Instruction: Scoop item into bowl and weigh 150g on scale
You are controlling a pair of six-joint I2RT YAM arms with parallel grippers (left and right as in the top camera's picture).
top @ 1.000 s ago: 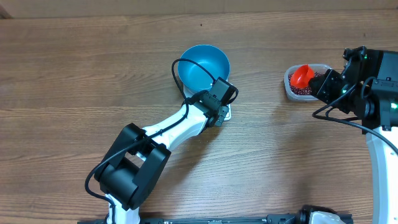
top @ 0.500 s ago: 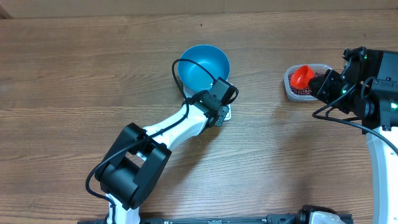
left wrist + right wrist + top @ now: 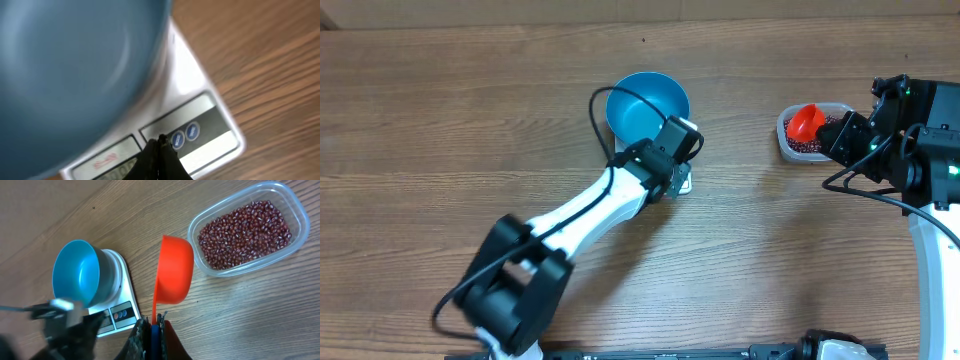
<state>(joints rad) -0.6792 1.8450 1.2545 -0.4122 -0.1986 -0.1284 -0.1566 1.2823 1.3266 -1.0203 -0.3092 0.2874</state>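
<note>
The bright blue bowl (image 3: pixel 647 105) sits on the white scale (image 3: pixel 686 184), which my left arm mostly covers from overhead. In the left wrist view the bowl (image 3: pixel 75 65) fills the upper left. My left gripper (image 3: pixel 159 142) is shut and empty, its tip at the scale's (image 3: pixel 200 100) button panel beside the two blue buttons (image 3: pixel 185 134). My right gripper (image 3: pixel 156 322) is shut on the handle of an orange scoop (image 3: pixel 175 275), which hangs by the clear tub (image 3: pixel 245 227) of red-brown beans (image 3: pixel 240 222). No beans show in the scoop or bowl (image 3: pixel 75 272).
The tub (image 3: pixel 790 145) stands at the right of the wooden table, a hand's width from the scale (image 3: pixel 125 300). A black cable (image 3: pixel 600 100) loops from my left wrist past the bowl's left side. My left arm (image 3: pixel 580 215) stretches diagonally from the front edge.
My left arm's lower links have swung left and blur; its wrist has edged slightly toward the bowl. The right arm and scoop have not moved.
</note>
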